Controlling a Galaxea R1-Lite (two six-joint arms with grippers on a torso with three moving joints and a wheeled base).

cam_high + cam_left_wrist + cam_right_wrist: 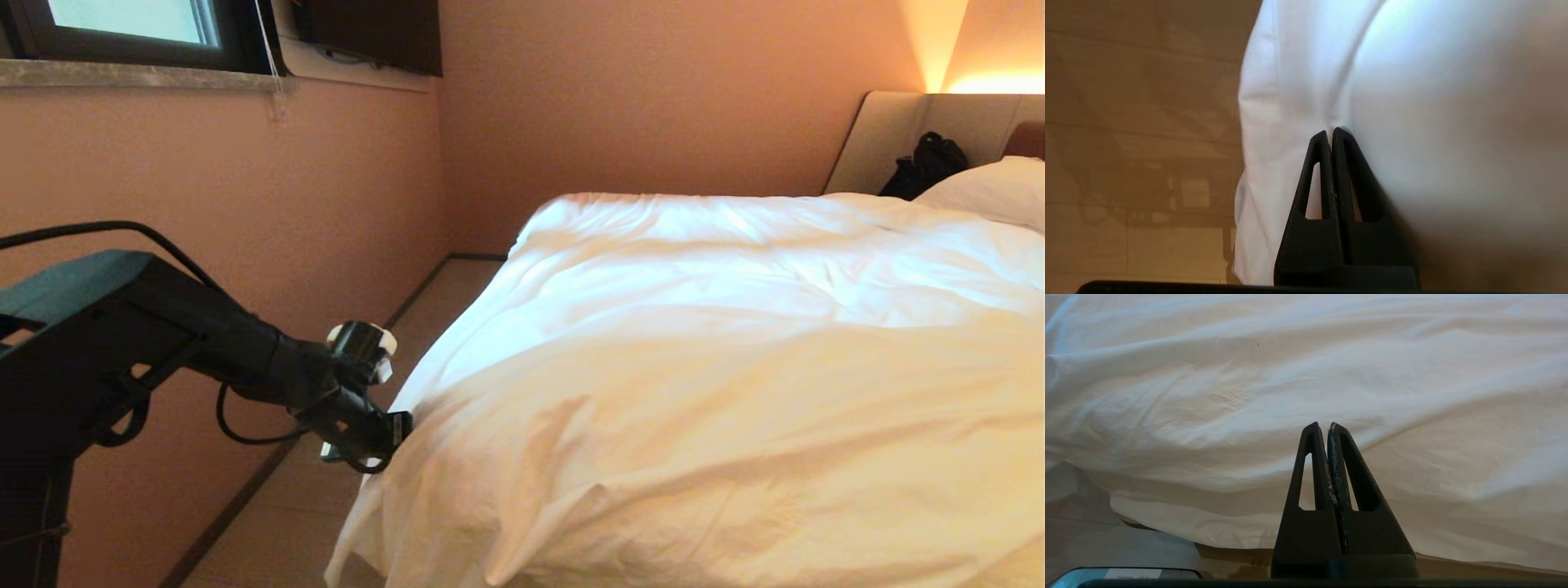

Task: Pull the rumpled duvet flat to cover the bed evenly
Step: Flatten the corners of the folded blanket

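The duvet (735,367) is lying across the bed (914,139), filling the right and centre of the head view, its creased white cotton hanging over the near-left edge. At lower left of that view the left gripper (400,429) is meeting that edge; only the left wrist view is showing its black triangular fingers (1314,179) pressed together, pinching a fold of the cloth above tan floor (1135,122). The right gripper (1323,426) is appearing solely in the right wrist view, closed and empty over rumpled fabric. A pillow (992,192) is being cut off at the upper right edge.
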